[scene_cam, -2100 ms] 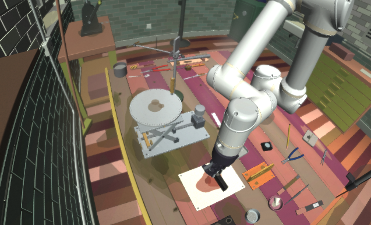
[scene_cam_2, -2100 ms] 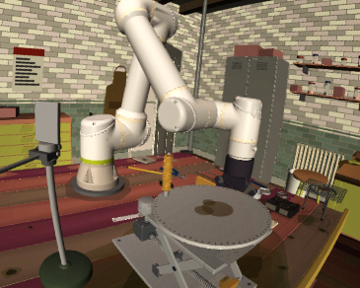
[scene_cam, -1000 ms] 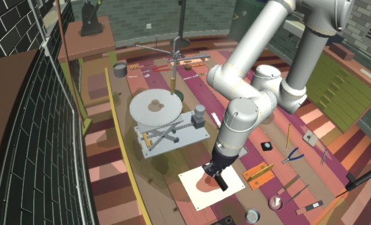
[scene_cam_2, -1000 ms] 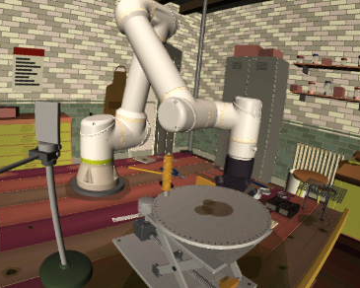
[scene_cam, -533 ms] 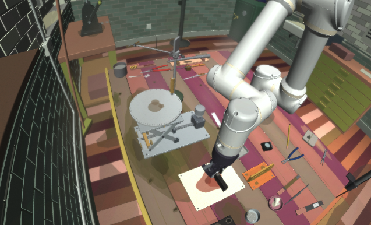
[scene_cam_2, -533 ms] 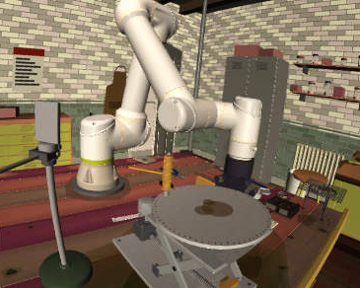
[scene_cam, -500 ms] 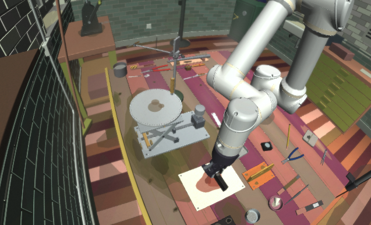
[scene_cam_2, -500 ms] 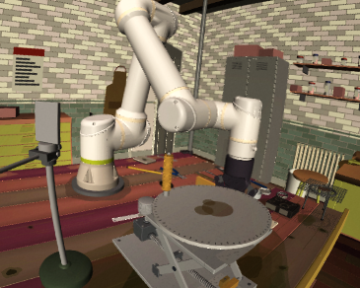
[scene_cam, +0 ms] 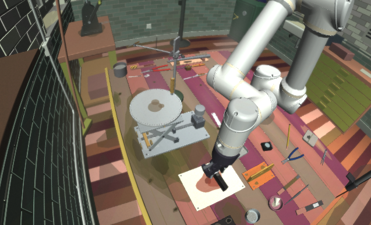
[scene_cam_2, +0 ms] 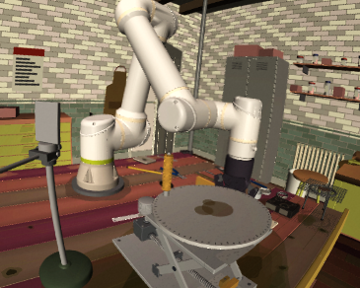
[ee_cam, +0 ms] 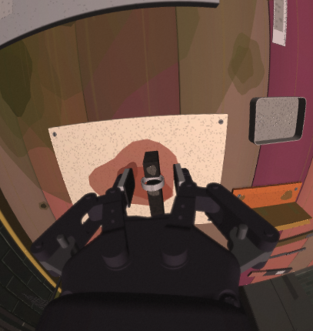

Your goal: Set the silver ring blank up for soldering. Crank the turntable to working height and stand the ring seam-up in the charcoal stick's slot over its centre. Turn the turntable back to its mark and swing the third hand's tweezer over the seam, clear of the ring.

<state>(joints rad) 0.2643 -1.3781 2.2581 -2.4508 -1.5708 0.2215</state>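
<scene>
On the near part of the bench a cream pad carries the black charcoal stick, and the silver ring stands in the stick's slot. My gripper hangs low over the stick, open and holding nothing, with the ring between its fingers. The turntable sits raised on its scissor lift further back, its disc bare, with the crank knob at its right. The third hand stands behind the turntable, its arm pointing left.
A grey tray lies right of the pad, and an orange block sits beside it. Blue pliers, a pencil, tweezers and small dishes are scattered on the right of the bench. A yellow rail marks the left bench edge.
</scene>
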